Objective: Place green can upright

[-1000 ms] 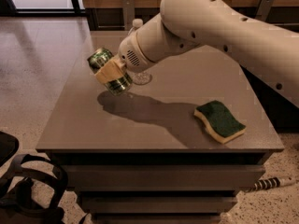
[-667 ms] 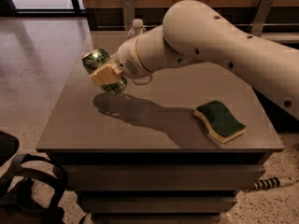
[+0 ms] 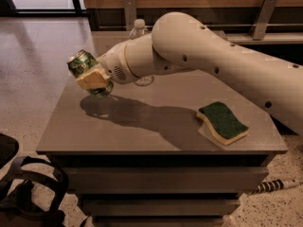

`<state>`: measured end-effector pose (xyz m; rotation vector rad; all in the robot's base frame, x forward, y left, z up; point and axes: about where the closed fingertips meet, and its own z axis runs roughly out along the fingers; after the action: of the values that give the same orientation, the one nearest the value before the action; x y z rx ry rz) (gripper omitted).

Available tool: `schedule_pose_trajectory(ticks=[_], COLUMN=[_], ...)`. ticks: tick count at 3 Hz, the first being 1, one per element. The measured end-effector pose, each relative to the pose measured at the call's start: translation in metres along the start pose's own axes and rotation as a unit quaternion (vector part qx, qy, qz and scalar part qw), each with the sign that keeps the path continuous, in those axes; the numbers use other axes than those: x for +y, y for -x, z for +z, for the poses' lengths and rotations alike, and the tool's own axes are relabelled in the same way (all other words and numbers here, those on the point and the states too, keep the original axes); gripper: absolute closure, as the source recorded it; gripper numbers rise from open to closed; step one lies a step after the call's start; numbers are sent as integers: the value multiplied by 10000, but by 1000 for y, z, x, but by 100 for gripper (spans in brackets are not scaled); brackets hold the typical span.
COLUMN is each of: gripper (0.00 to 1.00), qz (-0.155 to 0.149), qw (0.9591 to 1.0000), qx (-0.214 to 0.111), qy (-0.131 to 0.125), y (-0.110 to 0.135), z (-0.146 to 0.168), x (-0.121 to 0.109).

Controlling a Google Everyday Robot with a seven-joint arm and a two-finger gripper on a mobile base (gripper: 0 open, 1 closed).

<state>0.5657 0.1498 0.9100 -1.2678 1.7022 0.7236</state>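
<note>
We log the green can (image 3: 83,64) tilted over the left edge of the tabletop (image 3: 156,131), pinched by the gripper (image 3: 91,75); water bottle (image 3: 138,28) behind the arm.

No lettering can be read: the pale markings on the green can (image 3: 81,63) stay illegible. The pincer (image 3: 92,78) clasps that can, tilted, in the air above the desk (image 3: 142,131)

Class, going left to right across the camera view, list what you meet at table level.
First the green can, held tilted in the claw over the table's left side → water bottle behind the arm → green sponge.
</note>
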Motion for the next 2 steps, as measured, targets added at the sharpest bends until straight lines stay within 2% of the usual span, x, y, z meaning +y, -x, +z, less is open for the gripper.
schedule_pose_trajectory(ticks=[1,2], gripper=[100,100], qz=[19,166], qw=[9997,9984], qx=[-197,-523], qy=[138,142], y=[4,0], z=[17,32], x=[7,9])
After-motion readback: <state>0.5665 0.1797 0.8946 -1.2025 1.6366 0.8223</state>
